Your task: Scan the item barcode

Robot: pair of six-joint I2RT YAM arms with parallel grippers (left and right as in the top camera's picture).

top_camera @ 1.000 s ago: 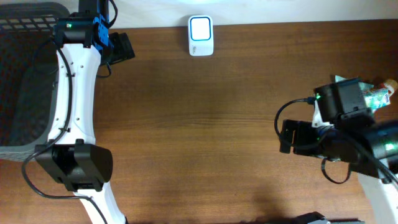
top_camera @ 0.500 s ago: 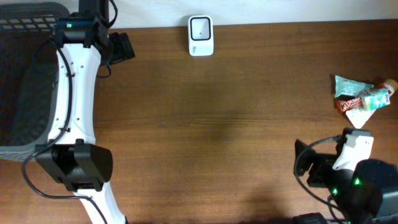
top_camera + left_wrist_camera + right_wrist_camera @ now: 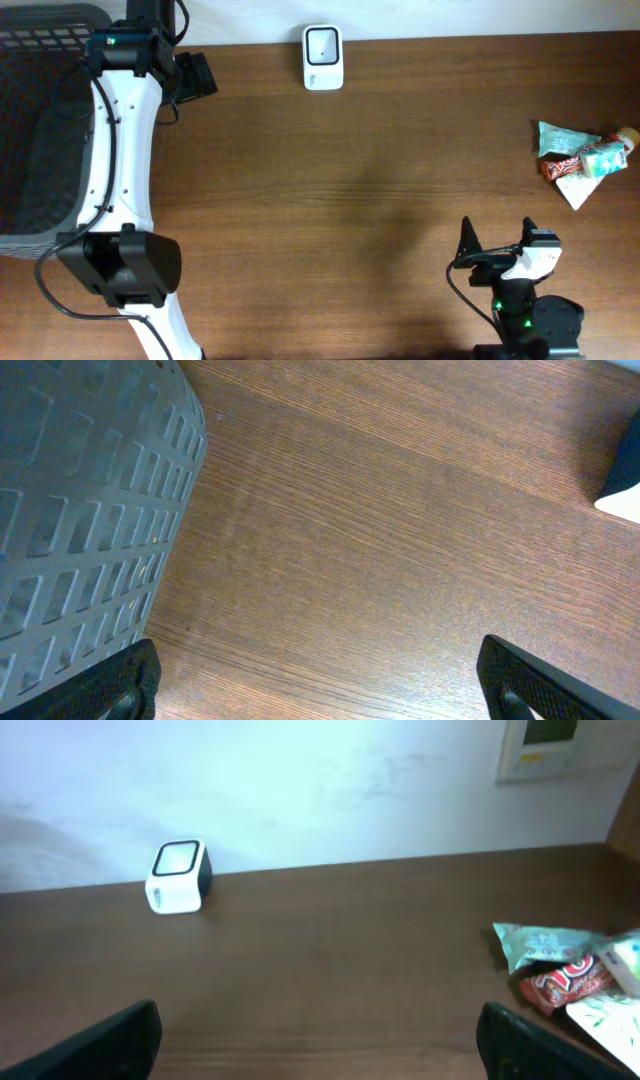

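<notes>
Right arm has drawn back from the far right of the table to the near edge, uncovering the snack packets [image 3: 578, 160] it hung over a second ago; the left arm has not shifted.

Those packets lie in a small overlapping heap near the right edge of the table [image 3: 350, 200], well apart from both grippers. They are crinkled foil or plastic wrappers: a pale green one at the back, a glossy red one with white lettering under it, and a white one with green print jutting out as a flat triangle at the front. No barcode can be made out at this size.

At the far edge, against the pale wall, stands the barcode scanner [image 3: 323, 57], a rounded white block with a pale glass face framed in black. The tabletop is dark brown wood grain with a dull sheen. At the left sits a grey plastic basket [image 3: 90, 510] whose wall is pierced with rows of rectangular slots.

Left gripper [image 3: 325, 682] hangs just beside the basket, its black fingers spread wide with only bare wood between them. Right gripper [image 3: 320, 1042] is likewise fully spread, well above the table and facing the scanner, holding and touching nothing.
</notes>
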